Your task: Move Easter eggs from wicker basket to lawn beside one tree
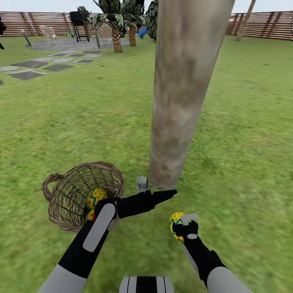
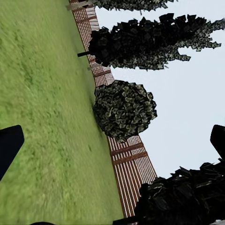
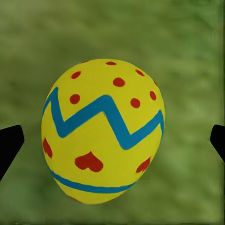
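One egg (image 3: 103, 131), yellow with a blue zigzag band, red dots and red hearts, sits in front of the right hand (image 1: 184, 228), close before the wrist camera with blurred grass behind it. In that view both fingertips stand out at the far sides with a clear gap to the shell, so the right hand is spread wide and is not clamping the egg; whether the egg already rests on the lawn (image 1: 244, 134) or hangs just above it I cannot tell. From the head view its long axis looks roughly upright, and it lies at the tip of the right hand, near the foot of the tree (image 1: 179, 106), on the robot's side of the trunk and slightly right of it. That is the relation the coming move turns on: the egg is already near the trunk, so the right arm need only draw back without knocking it. Further left, the basket (image 1: 61, 197) stands upright on the grass with its mouth facing up, and a second egg (image 1: 96, 198) and a sliver of a third show inside. The left hand (image 1: 165, 196) reaches across in front of the basket toward the trunk; its fingertips sit wide apart with nothing between them. It is the nearer arm for the eggs still inside, by my reckoning.
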You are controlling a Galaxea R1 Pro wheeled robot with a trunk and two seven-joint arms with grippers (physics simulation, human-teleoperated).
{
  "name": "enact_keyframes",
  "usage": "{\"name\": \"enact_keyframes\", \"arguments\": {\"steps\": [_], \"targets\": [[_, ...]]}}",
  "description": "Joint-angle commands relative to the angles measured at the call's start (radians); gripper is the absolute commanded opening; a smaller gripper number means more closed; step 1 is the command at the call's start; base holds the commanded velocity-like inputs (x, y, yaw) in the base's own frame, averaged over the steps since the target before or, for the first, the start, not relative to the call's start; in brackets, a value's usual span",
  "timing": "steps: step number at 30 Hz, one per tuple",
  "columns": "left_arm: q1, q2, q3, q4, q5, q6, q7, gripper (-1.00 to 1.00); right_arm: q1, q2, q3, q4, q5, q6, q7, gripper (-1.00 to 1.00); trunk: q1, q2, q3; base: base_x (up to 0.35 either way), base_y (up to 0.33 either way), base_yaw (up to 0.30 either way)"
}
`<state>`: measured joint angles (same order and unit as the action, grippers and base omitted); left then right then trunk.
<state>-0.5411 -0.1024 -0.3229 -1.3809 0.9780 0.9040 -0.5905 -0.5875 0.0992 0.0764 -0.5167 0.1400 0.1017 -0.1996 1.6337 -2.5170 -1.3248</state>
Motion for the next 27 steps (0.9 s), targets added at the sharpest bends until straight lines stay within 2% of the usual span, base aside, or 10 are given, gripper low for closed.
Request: {"name": "enact_keyframes", "arguments": {"steps": [1, 18, 24, 27], "targets": [[0.0, 0.0, 0.001, 0.0, 0.001, 0.005, -0.002, 1.0, 0.0, -0.001, 0.004, -0.002, 0.01, 0.01, -0.006, 1.0, -0.001, 0.0, 0.003, -0.131, 0.0, 0.0], [0.0, 0.0, 0.001, 0.0, 0.001, 0.004, -0.002, 1.0, 0.0, 0.001, 0.003, -0.003, 0.01, 0.01, -0.006, 1.0, -0.008, 0.004, 0.069, -0.131, 0.0, 0.0], [0.0, 0.002, 0.001, -0.002, 0.001, -0.001, -0.005, 1.0, 0.0, 0.001, 0.003, -0.005, 0.009, 0.012, -0.003, 1.0, -0.011, 0.005, 0.092, -0.033, 0.0, 0.0], [0.001, 0.007, 0.003, -0.019, 0.001, -0.004, -0.009, 1.0, 0.0, 0.001, 0.003, -0.005, 0.009, 0.012, -0.002, 1.0, -0.011, 0.005, 0.092, -0.002, 0.0, 0.0]]}}
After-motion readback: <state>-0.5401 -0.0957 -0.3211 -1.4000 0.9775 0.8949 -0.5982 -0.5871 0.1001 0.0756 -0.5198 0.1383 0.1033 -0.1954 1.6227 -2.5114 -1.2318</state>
